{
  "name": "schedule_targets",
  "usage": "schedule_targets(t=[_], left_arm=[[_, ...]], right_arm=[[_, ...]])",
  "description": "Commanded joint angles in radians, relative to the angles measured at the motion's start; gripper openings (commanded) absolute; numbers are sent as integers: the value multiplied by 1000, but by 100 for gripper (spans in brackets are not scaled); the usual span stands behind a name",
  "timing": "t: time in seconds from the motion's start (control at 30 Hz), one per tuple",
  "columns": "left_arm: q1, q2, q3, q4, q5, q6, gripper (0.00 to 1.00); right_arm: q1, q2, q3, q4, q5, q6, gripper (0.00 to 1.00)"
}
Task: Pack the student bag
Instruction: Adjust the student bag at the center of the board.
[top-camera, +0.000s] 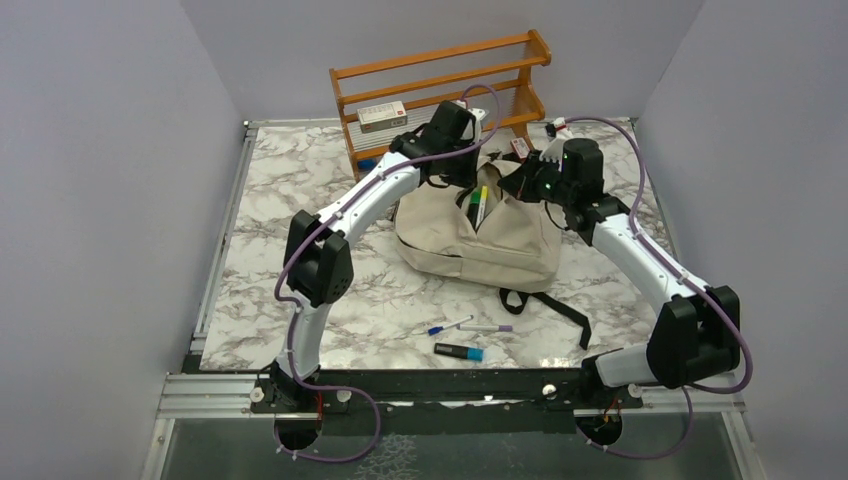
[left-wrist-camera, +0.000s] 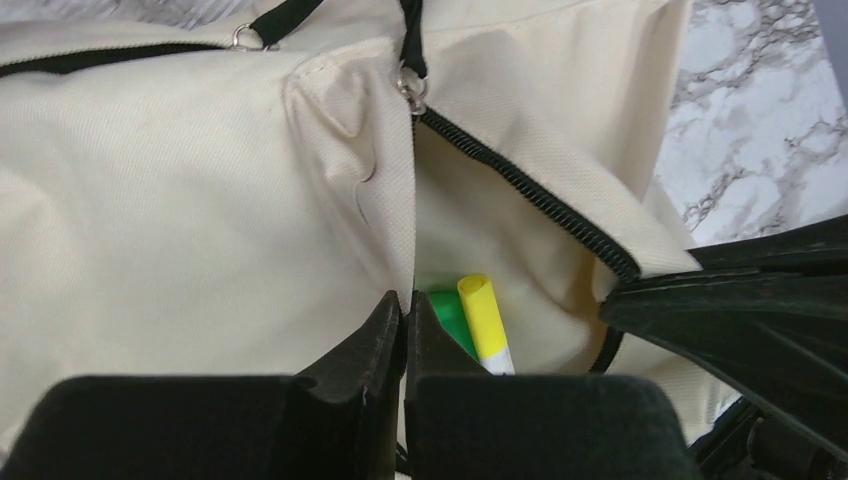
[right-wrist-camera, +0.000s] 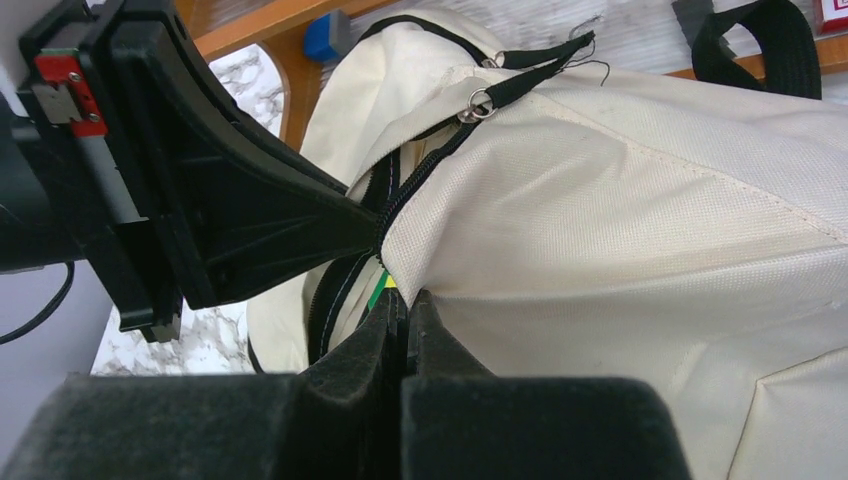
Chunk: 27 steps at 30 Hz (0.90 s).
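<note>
Cream fabric backpack (top-camera: 480, 240) with black zips and black straps sits upright toward the back of the white-grey marble tabletop (top-camera: 290, 210), just in front of an orange wooden slatted rack (top-camera: 440, 75). Its top zip is open.

Left gripper (left-wrist-camera: 405, 310): jaws fully closed, tips pinching the cream fabric edge on one side of the opening, right below the metal zip pull (left-wrist-camera: 412, 90).

Right gripper (right-wrist-camera: 403, 305): jaws closed too. The opposite fabric edge runs down into the tips, so it looks pinched, though the contact itself is partly hidden behind the fingers.

The two grippers face each other across the mouth of the bag, close together but not touching.

Inside the opening are a yellow marker (left-wrist-camera: 485, 320) and a green marker (left-wrist-camera: 452, 318), side by side with their ends up.

On the table near the arm bases, well apart from the bag, lie a thin blue-capped pen (top-camera: 448, 326), a thin purple-capped pen (top-camera: 487, 328) and a black marker with a blue cap (top-camera: 458, 351).

A small white box (top-camera: 382, 115) rests on the rack.
</note>
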Motion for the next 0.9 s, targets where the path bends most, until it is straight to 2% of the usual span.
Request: schedule_targets(t=[0.0,0.3,0.47,0.5,0.67,0.87], left_arm=[[8,-96,-53,17,-59,25,8],[8,-156,-56,26,-65,26,27],[8,-195,-67,39,-31,6,30],[7,-206,-81,52,-12,-4,29],[-24,-270,-217,191,103,-59,12],[-50,-247,-289,283,139,-103,7]], right_arm=[[6,-56,13,24,-13,-39,1],[6,-73,8,12,-74,-51,1],[6,-72,8,17,-72,-47,1],[6,-71,7,20,-73,-44,1],[6,-58,11,33,-85,-33,1],[6,-46,15,39,-90,-28,1]])
